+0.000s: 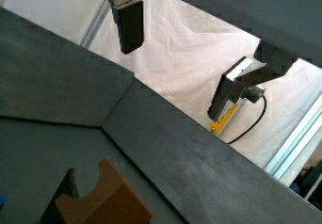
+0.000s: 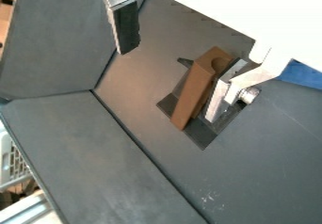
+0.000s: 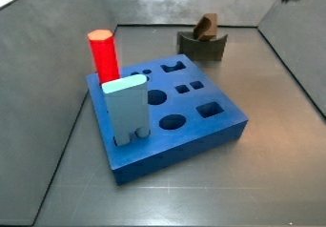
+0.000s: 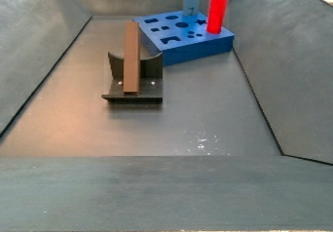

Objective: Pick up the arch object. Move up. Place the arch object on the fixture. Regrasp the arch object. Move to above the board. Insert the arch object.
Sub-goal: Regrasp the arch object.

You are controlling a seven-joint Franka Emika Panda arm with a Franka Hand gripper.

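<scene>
The slender, wood-coloured brown arch object (image 4: pixel 131 57) leaned at a slant in the small dark fixture (image 4: pixel 132 88), resting in its notch and untouched; in a side view this pair sat at the far end of the grey bench (image 3: pixel 254 174), well apart from the thick blue square board (image 3: pixel 178 116) with its shaped holes, where a red cylinder (image 3: pixel 101 54) and a pale blue upright block (image 3: pixel 125 109) already stood.

The pincer (image 2: pixel 183 49) hung clear of the piece, its silver fingers (image 2: pixel 122 21) spread wide and holding nothing.

The step in hand was judged to be the regrasp. To do it well, the pincer should come down centred over the bar, fingers flanking its flat faces, and close squarely so the bar does not tip or twist in the notch.
</scene>
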